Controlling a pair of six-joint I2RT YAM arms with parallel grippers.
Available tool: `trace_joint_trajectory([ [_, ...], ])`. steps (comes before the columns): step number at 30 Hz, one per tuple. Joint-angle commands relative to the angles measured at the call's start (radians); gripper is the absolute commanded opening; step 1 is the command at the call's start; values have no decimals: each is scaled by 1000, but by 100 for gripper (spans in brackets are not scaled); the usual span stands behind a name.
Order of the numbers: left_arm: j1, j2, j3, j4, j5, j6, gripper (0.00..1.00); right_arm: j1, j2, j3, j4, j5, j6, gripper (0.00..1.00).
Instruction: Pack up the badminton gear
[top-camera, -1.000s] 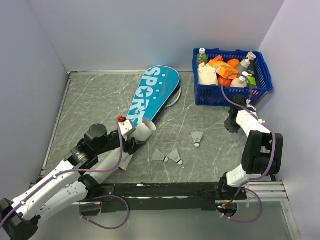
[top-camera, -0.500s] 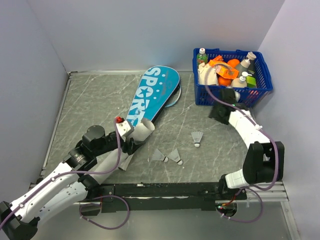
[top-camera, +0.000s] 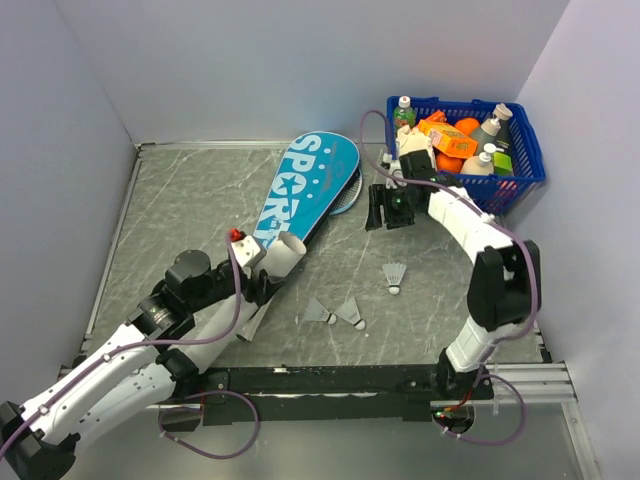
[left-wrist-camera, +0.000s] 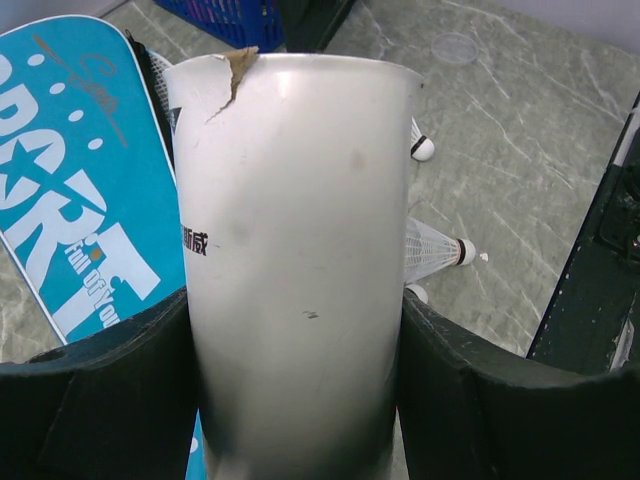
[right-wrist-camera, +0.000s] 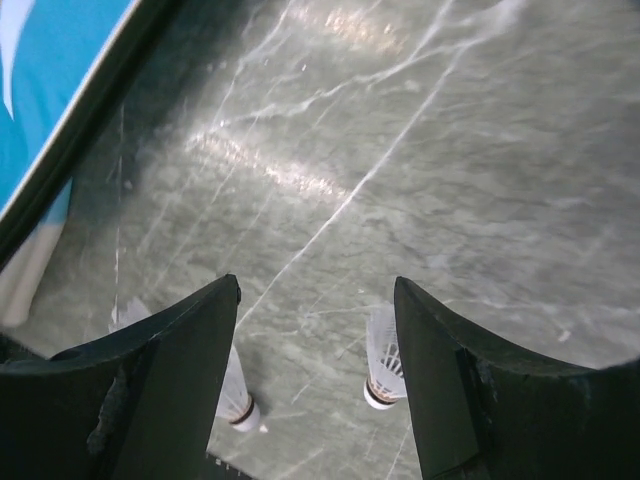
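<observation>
The left gripper (top-camera: 264, 279) is clamped on the long white cardboard tube (left-wrist-camera: 298, 230). Its black fingers (left-wrist-camera: 110, 395) press both sides of the tube's lower part. The tube's rim is torn at one spot, and its far end lies just beside the handle end of the blue racket-shaped bag lettered SPORT (top-camera: 306, 188). Whether anything is inside the tube cannot be told.

The bag lies flat on the grey marbled tabletop (top-camera: 190, 200). A racket head (top-camera: 349, 194) shows at the bag's right edge. Whether it sits inside the bag or under it is not clear.

Three small white feather shuttlecocks lie loose on the tabletop, outside any container. One (top-camera: 394, 277) is alone, and two (top-camera: 350, 313) lie close together near the tube.

The right gripper (right-wrist-camera: 315, 290) hangs over bare tabletop between the bag and the blue plastic mesh basket (top-camera: 520, 172). Its fingers are spread wide and grip nothing. The basket sits in the far right corner, packed with bottles and orange packages.
</observation>
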Motion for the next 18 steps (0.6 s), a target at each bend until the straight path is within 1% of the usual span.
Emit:
trace_joint_trajectory([
  [1,0,-34,24,8,-40,-79,1,9,48,99,-139,-68,-69,71],
  [7,-1,-45,23,13,-40,-85,1,8,32,56,-174,-14,-57,72],
  [14,0,-59,21,11,-38,-88,1,9,12,-63,-122,-21,-28,71],
  [18,0,-62,19,13,-41,-89,1,9,10,-96,-93,-9,-20,71],
])
